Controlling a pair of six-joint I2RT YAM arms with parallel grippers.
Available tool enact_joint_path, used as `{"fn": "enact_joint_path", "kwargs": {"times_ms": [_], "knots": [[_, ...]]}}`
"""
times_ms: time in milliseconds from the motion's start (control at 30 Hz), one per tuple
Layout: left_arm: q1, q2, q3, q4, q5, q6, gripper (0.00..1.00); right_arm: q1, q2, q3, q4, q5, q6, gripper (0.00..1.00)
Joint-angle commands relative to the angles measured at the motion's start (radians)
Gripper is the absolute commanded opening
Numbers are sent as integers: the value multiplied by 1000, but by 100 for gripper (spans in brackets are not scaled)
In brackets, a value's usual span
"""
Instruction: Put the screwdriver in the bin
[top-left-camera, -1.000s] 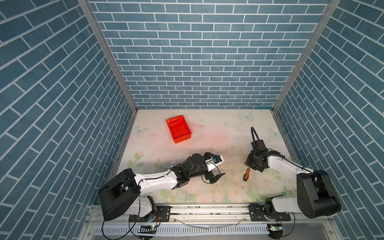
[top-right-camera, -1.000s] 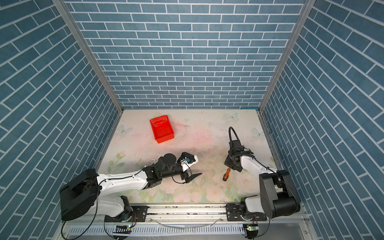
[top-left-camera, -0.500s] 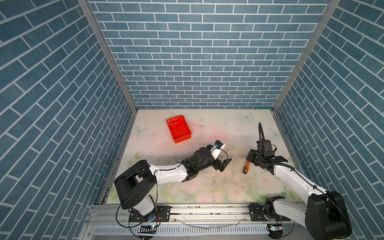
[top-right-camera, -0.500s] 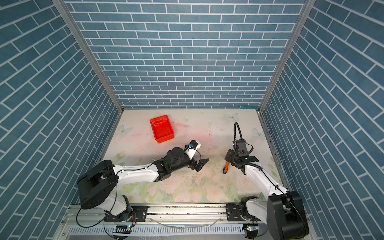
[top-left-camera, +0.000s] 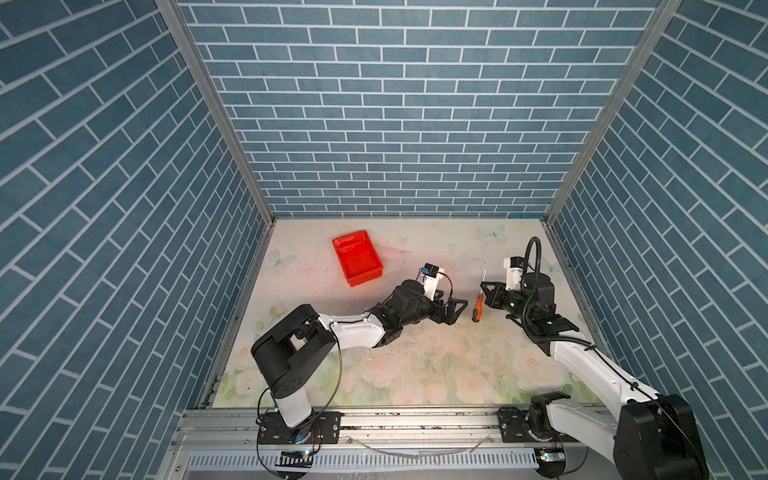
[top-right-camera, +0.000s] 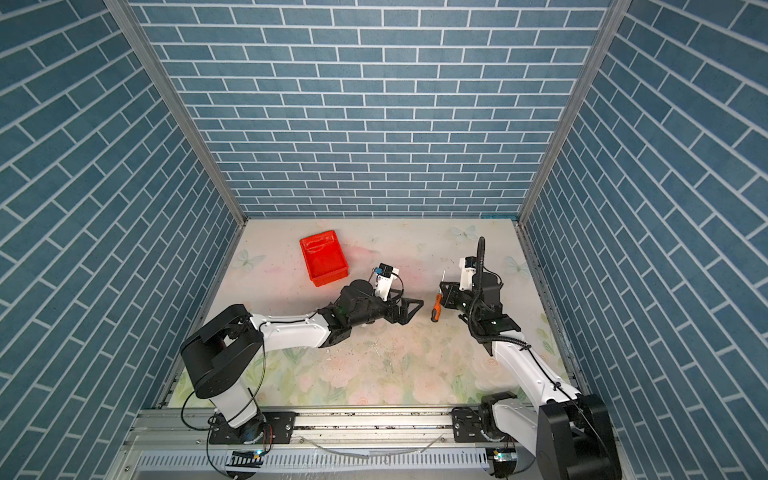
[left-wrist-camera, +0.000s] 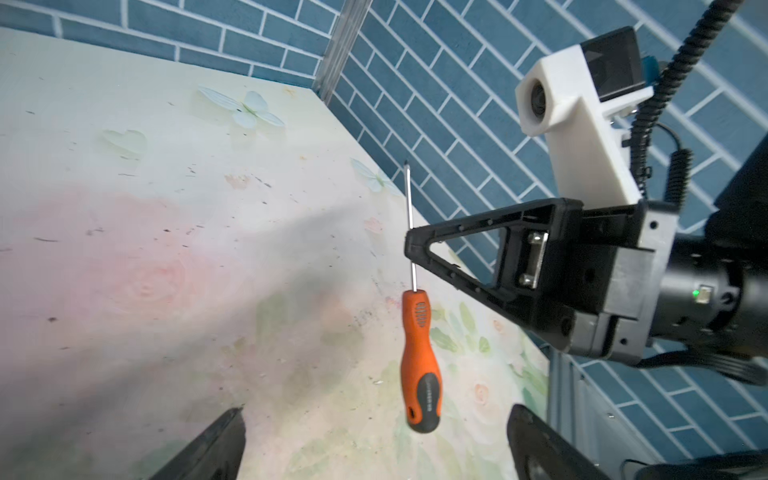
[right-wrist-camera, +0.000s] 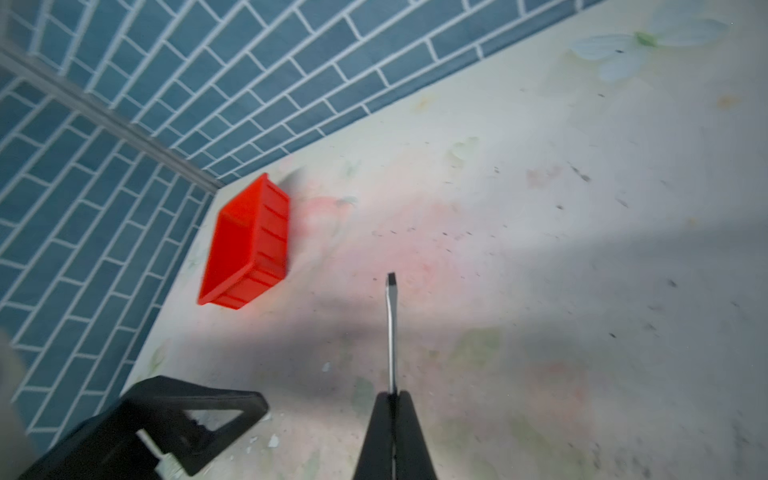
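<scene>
Presently the screwdriver (left-wrist-camera: 419, 353) hangs, apparently clear of the bench (top-left-camera: 415, 365), right of its middle, handle lowermost. The right gripper (left-wrist-camera: 411, 245) is clamped on the thin shaft just above the handle, which leaves the orange grip free. The left gripper (top-left-camera: 456, 311) stands just beside it, jaws spread wide and facing that handle, not touching: judged a handover in preparation. The bin (top-left-camera: 366, 277) sits empty toward the far left corner, well apart, on the left arm's side, which would explain the transfer.
</scene>
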Motion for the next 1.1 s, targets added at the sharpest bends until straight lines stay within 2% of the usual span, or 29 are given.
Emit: {"fn": "enact_joint_path", "kwargs": {"times_ms": [0,167,367,700,967,1067], "knots": [[9,20,34,78,83,-83,93,2,8,4,165,-171,-44,0],[12,25,29,132,120,-111,82,2,31,5,260,-311,-33,0],[28,43,37,170,134,-143,70,1,61,14,375,-396,37,0],[29,52,22,233,134,-168,46,1,108,39,429,-503,68,0],[32,53,14,248,141,-165,11,2,102,34,415,-513,69,0],[32,52,9,254,136,-162,3,1,102,37,403,-510,63,0]]}}
